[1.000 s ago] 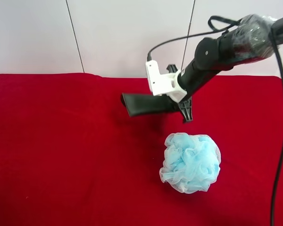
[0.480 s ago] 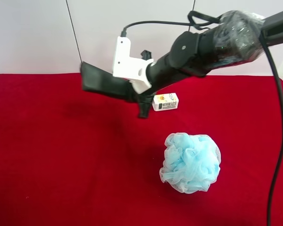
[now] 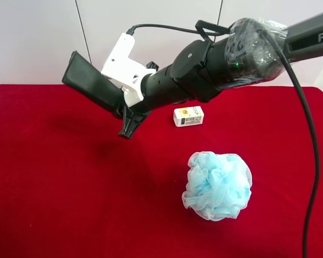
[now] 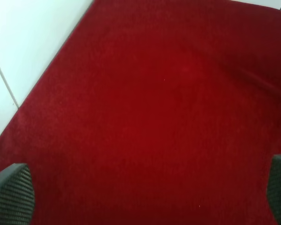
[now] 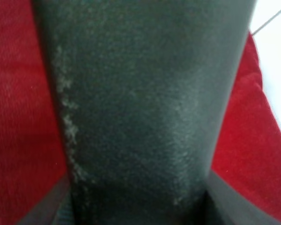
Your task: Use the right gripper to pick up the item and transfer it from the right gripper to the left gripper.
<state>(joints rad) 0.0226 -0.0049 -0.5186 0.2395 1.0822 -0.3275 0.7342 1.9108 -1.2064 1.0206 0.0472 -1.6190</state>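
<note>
Item [image 3: 90, 83] carried farther toward exterior view's left, higher above red cloth [image 3: 54, 188]; right gripper [image 3: 123, 110] clamped on one end. Left gripper [image 4: 145, 194] fingers spread apart over cloth.

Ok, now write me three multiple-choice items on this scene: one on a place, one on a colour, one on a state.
1. Where is the small white box?
A. on top of the bath puff
B. lying on the red cloth, apart from the puff
C. in the left gripper

2. What colour is the puff?
A. yellow
B. white
C. light blue

3. What state is the dark case in?
A. lying flat on the cloth
B. held in the air by the right gripper
C. clamped by both grippers

Answers:
1 B: the box sits on bare cloth clear of the puff.
2 C: its mesh is pale blue.
3 B: the exterior view shows the case raised over the cloth, and the left wrist view shows open fingers with only cloth between them.
</note>
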